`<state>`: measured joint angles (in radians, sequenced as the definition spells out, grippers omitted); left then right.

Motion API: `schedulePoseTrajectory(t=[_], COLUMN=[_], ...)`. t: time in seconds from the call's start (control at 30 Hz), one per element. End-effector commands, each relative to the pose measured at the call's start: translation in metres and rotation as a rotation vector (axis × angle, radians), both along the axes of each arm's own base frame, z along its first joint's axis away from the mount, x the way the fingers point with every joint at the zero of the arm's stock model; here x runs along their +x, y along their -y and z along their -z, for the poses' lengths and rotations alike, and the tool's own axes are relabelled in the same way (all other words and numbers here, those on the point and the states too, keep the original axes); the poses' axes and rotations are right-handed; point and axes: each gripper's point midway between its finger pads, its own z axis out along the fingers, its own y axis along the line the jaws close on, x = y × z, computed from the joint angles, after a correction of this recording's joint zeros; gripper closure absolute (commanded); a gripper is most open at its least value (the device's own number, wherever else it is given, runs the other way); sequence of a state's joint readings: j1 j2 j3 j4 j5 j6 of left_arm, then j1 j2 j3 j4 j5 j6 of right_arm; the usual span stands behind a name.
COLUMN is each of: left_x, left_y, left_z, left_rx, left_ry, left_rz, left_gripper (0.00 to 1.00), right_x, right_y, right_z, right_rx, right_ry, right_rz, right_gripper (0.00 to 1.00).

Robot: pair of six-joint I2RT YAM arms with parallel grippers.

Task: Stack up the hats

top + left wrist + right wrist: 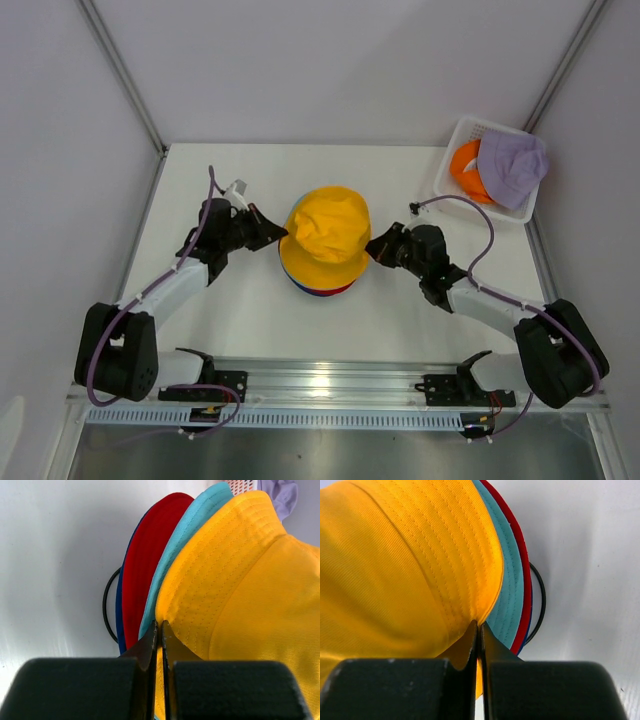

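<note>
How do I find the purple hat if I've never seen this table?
Go to the far right corner of the white table, where a white basket sits. Two hats lie in it: the lavender hat is the pale one on the right, partly covering the orange hat.

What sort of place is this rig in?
Probably a robot-manipulation lab cell: white table walled by plain panels, left arm and right arm bolted to an aluminium rail, yellow bucket hat as prop.
</note>
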<state>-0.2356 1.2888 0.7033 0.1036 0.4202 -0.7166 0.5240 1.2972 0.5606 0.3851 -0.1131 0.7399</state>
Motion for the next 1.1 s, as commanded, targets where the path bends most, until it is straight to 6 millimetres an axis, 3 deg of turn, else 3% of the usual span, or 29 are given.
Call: schedulePoseTrajectory(t=[0.0, 0.23, 0.3, 0.33, 0.4, 0.43, 0.47, 0.5, 0.57, 0.6, 0.67, 0.73, 0.83, 0.87, 0.97, 1.0, 1.07], left_x=[-0.002, -0.006, -0.007, -0.009, -0.011, -0.012, -0.012, -0.012, -0.013, -0.013, -0.014, -0.013, -0.009, -0.015, -0.013, -0.011, -0.006], left_y=[-0.019, -0.028, -0.028, -0.028, -0.029, -0.028, -0.028, -0.027, -0.025, -0.023, -0.022, -0.022, -0.024, -0.026, -0.029, -0.031, -0.038], left_z=[0.037, 0.049, 0.048, 0.050, 0.050, 0.050, 0.051, 0.052, 0.054, 0.053, 0.051, 0.047, 0.029, 0.027, 0.003, -0.008, -0.027], left_rx=[0.102, 0.155, 0.154, 0.156, 0.156, 0.156, 0.158, 0.157, 0.153, 0.146, 0.145, 0.145, 0.143, 0.152, 0.169, 0.178, 0.202], left_ry=[-0.077, -0.096, -0.091, -0.097, -0.087, -0.088, -0.092, -0.097, -0.104, -0.103, -0.098, -0.088, -0.036, -0.051, -0.013, 0.013, 0.054], left_rz=[-0.075, -0.094, -0.094, -0.094, -0.089, -0.085, -0.084, -0.076, -0.069, -0.063, -0.060, -0.059, -0.069, -0.069, -0.080, -0.085, -0.116], left_gripper=[0.99, 0.99, 0.99, 0.99, 0.99, 0.99, 0.99, 0.99, 0.99, 0.99, 0.99, 0.99, 0.99, 0.98, 0.86, 0.76, 0.66], right_x=[-0.010, -0.017, -0.015, -0.016, -0.001, -0.002, 0.005, 0.018, 0.030, 0.036, 0.045, 0.053, 0.065, 0.072, 0.092, 0.101, 0.119], right_y=[0.005, 0.009, 0.010, 0.014, 0.021, 0.032, 0.037, 0.038, 0.057, 0.056, 0.066, 0.072, 0.082, 0.094, 0.118, 0.139, 0.161], right_z=[0.042, 0.050, 0.041, 0.042, 0.019, 0.024, 0.016, -0.009, -0.025, -0.052, -0.074, -0.099, -0.114, -0.115, -0.120, -0.122, -0.128], right_rx=[-0.080, -0.108, -0.106, -0.125, -0.125, -0.168, -0.177, -0.155, -0.152, -0.123, -0.126, -0.150, -0.200, -0.223, -0.245, -0.242, -0.242], right_ry=[-0.089, -0.114, -0.101, -0.112, -0.079, -0.131, -0.132, -0.096, -0.093, -0.034, 0.012, 0.074, 0.115, 0.118, 0.102, 0.094, 0.082], right_rz=[-0.020, -0.040, -0.044, -0.044, -0.019, -0.004, 0.014, 0.017, 0.051, 0.035, 0.058, 0.071, 0.089, 0.133, 0.208, 0.262, 0.320], right_gripper=[1.00, 1.00, 0.89, 0.78, 0.70, 0.68, 0.67, 0.66, 0.62, 0.59, 0.49, 0.41, 0.30, 0.27, 0.21, 0.20, 0.17])
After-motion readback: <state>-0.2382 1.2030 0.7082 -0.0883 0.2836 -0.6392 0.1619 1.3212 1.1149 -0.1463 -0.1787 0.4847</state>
